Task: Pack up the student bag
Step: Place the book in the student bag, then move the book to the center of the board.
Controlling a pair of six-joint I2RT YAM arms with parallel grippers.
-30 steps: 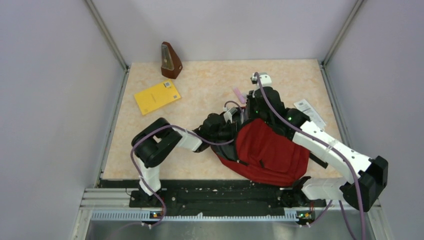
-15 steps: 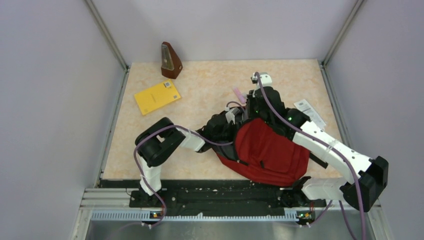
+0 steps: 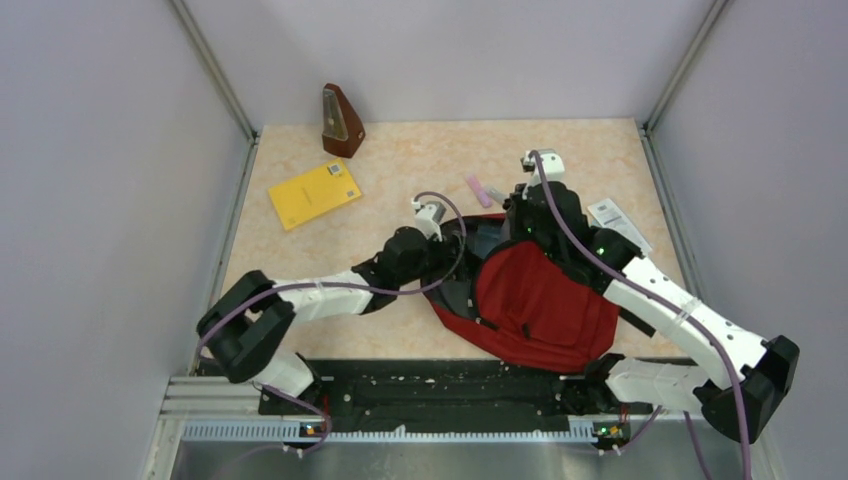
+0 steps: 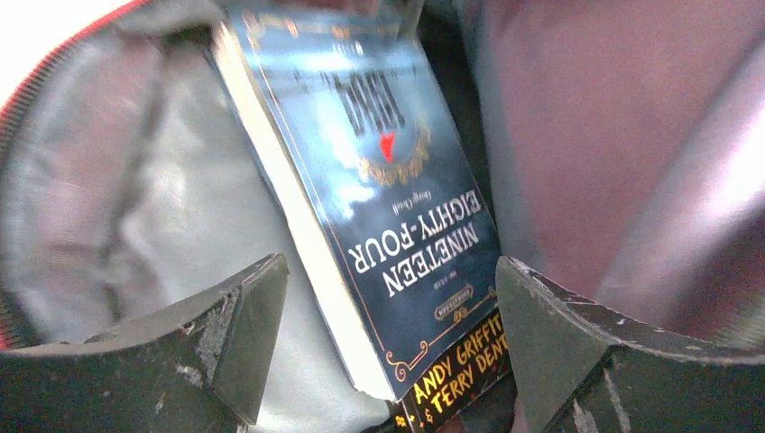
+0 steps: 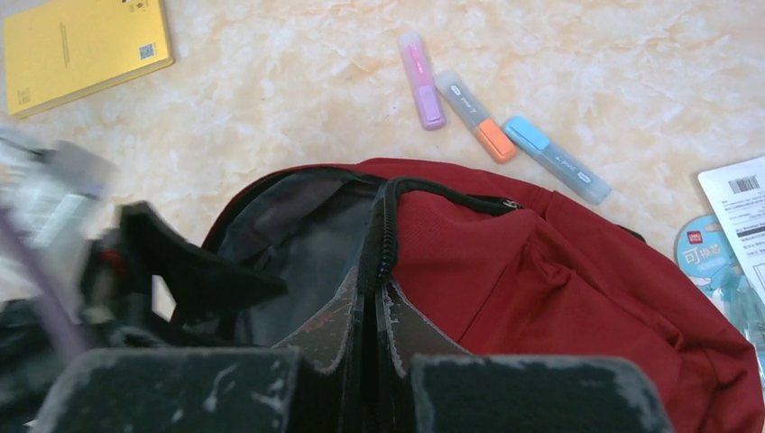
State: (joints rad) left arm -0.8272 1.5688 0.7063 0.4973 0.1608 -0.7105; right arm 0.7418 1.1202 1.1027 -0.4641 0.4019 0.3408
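One table point(image 3: 420, 160), with the student bag point(image 3: 540, 310) lying open on its near right part.

Dark red and slumped on its side close to the near edge, the bag has its mouth turned toward the far left. The right gripper point(image 5: 372, 293) is pinched together on the black zipper trim at the mouth's upper edge. The left gripper point(image 4: 388, 271) reaches into the opening with its fingers spread apart, clasping nothing. Between them lies a dark blue paperback point(image 4: 388, 180) titled Nineteen Eighty-Four, against the grey lining, and a second book point(image 4: 456, 383) with yellow lettering shows under its near corner. A yellow notebook point(image 3: 314, 193) lies at the far left, well apart from the bag. A brown metronome point(image 3: 341, 122) stands just beyond it by the far edge. Three highlighters point(image 5: 474, 115) lie side by side just beyond the bag's mouth.
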